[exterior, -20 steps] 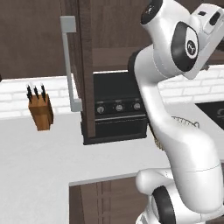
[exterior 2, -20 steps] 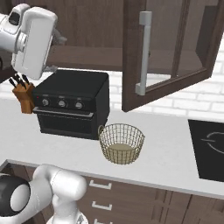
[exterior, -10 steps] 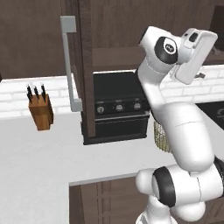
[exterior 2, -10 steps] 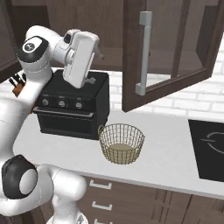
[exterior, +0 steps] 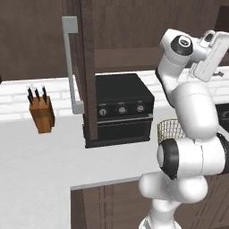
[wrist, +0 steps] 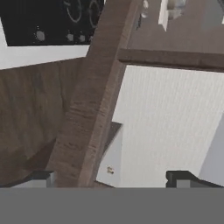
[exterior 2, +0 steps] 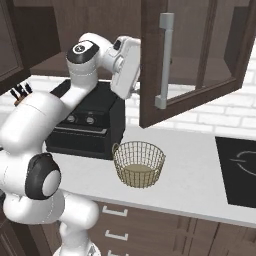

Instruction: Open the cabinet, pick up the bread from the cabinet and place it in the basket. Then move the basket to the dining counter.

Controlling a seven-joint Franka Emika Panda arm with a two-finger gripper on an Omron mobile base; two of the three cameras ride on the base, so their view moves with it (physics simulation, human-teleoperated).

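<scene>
Overhead, the cabinet (exterior 2: 200,55) hangs with its door (exterior 2: 150,65) swung open above the white tabletop (exterior 2: 200,170), where the basket (exterior 2: 139,163) sits just beside the black oven (exterior 2: 85,125); gripper (wrist: 111,177) open, facing the door's edge

Glossy white rounded arm segments, black joint rings, dark-capped shoulder, boxy white hand housing

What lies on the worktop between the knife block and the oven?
In the left base view, the open cabinet door hangs between knife block and oven; the worktop beneath is bare.
</scene>
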